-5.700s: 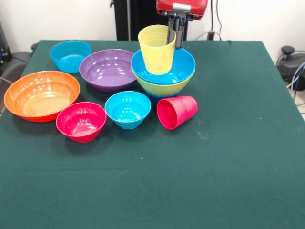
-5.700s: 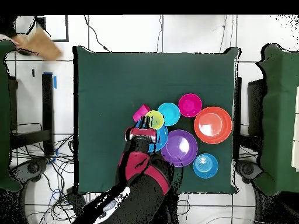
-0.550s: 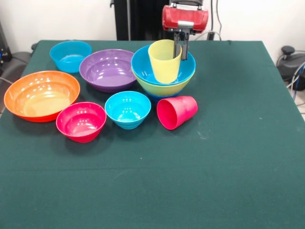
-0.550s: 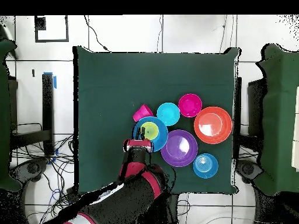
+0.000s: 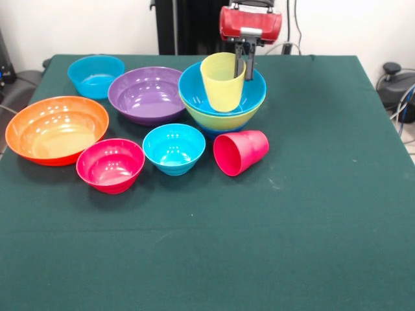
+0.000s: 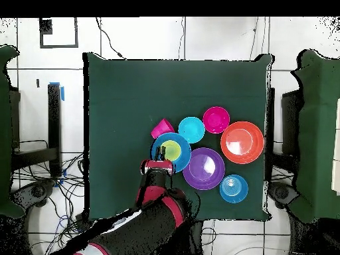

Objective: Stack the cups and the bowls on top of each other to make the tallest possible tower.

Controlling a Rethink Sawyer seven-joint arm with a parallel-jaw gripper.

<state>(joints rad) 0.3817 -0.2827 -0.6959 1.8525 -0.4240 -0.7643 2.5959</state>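
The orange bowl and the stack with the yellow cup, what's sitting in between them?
The purple bowl sits between the orange bowl and the stack topped by the yellow cup. Both views show it; the overhead view most plainly.

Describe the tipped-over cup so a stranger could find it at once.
Find the stack of bowls under the gripper, with the yellow cup in it. Just in front lies the red-pink cup, the only thing on its side.

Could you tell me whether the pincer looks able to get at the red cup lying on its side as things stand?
Probably yes: the red cup lies alone on the cloth in front of the stacked bowls, nothing over it. But the pincer is at the yellow cup.
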